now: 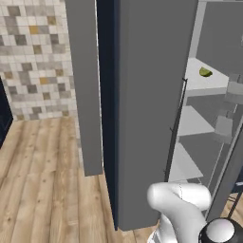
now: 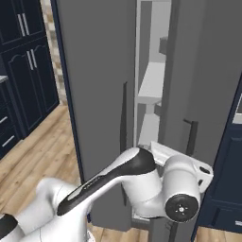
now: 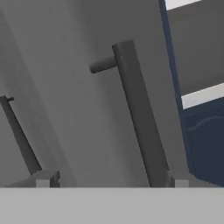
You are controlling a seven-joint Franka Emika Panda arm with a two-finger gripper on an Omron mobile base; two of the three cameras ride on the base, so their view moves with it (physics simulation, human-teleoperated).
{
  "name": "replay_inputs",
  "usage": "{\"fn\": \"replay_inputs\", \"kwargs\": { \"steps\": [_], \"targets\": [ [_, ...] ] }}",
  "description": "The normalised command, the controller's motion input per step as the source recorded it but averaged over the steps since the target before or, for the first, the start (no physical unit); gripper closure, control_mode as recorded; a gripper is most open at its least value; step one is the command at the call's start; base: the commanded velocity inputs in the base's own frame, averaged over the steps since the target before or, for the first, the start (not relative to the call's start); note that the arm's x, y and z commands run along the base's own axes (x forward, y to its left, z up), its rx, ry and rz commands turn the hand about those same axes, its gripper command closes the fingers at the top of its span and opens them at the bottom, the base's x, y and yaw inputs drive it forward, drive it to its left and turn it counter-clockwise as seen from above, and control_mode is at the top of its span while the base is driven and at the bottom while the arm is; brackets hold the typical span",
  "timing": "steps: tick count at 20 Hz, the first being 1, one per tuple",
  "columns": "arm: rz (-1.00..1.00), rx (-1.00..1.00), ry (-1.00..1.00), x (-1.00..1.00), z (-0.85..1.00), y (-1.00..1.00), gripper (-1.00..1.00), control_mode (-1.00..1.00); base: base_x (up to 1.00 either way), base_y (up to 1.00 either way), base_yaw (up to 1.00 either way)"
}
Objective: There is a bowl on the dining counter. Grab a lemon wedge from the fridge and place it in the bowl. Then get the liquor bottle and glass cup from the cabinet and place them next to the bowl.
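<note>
1. Claw (image 3: 107, 180) released, tips spread either side of the handle (image 3: 139, 118) base, nothing held; prob. let go since the fridge (image 1: 147, 109) door is ajar.
2. Lemon wedge (image 1: 205, 72) sits on an upper shelf (image 1: 201, 80) inside.
3. In the way: door gap narrow, arm low; blue cabinets (image 2: 28, 71) off to one side.

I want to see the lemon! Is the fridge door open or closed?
Open. One fridge door is swung out, so the white shelves inside show, with the lemon wedge on the upper one.
</note>
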Motion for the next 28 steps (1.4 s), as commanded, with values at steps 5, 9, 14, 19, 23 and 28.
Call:
{"fn": "replay_inputs", "kwargs": {
  "steps": [5, 9, 14, 19, 23, 28],
  "targets": [
    [-0.06, -0.16, -0.06, -1.00, 0.90, 0.61, -1.00, -1.00, 0.00, 0.00, 0.00],
    [-0.05, -0.27, 0.02, -0.82, 0.59, 0.91, -1.00, -1.00, 0.00, 0.00, 0.00],
    [-0.04, -0.28, 0.17, -0.02, 0.19, 1.00, -1.00, -1.00, 0.00, 0.00, 0.00],
    [-0.07, -0.13, 0.21, 0.85, 0.00, 0.70, -1.00, -1.00, 0.00, 0.00, 0.00],
    [-0.08, -0.04, 0.21, 1.00, 0.00, 0.09, -1.00, -1.00, 0.00, 0.00, 0.00],
    [-0.08, 0.00, 0.09, 1.00, -0.14, 0.00, -1.00, -1.00, 0.00, 0.00, 0.00]
  ]
}}
